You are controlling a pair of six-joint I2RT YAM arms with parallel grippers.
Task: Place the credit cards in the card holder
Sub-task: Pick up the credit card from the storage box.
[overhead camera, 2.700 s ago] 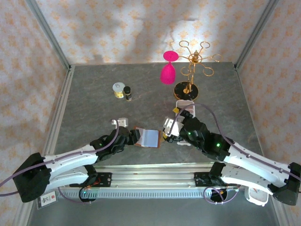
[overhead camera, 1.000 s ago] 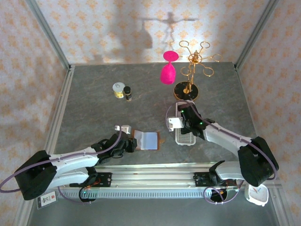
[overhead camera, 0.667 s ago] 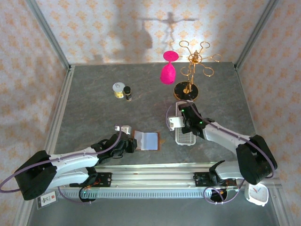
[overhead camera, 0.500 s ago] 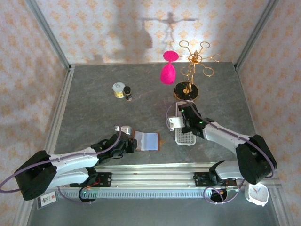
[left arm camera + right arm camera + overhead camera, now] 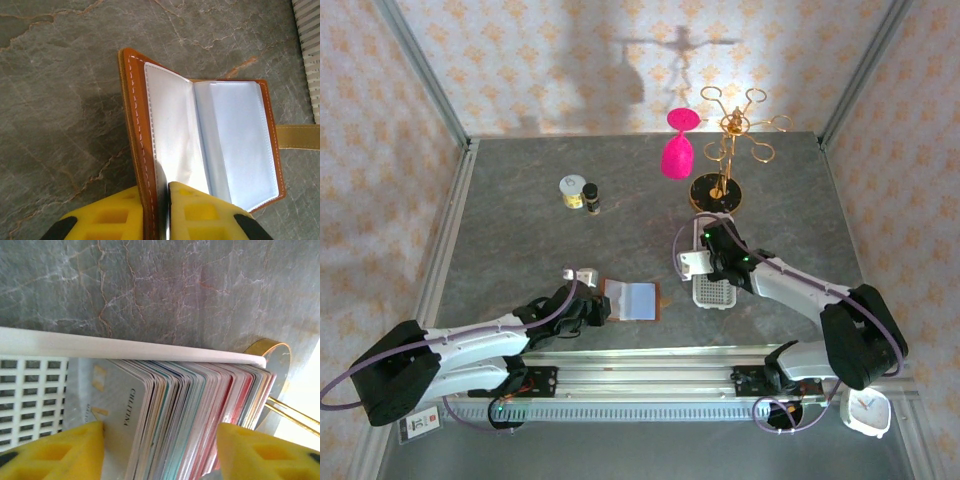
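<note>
Two arms share the work in the top view. The left jaws sit low at the near-left edge of the card holder, which lies open on the bench. The right jaws hang over the far end of a white tray just to the holder's right. Farther back stand a pink glass, a gold rack, a small jar and a dark bottle, all but the rack well apart from the work.

From the left wrist, the yellow fingers are clenched on the near edge of the holder's brown left cover, pinning it. The clear inner sleeves look empty, so I judge that no card has gone in yet. A tan strap trails off the right side.

From the right wrist, the credit cards stand on edge, tightly packed against the tray's rim. The right jaws are half open and closing, one finger on each side of the whole stack, with nothing gripped. Every card is left to move. The packing looks like the main hindrance to taking one card alone, and the rack's gold base sits just beyond the rim.
</note>
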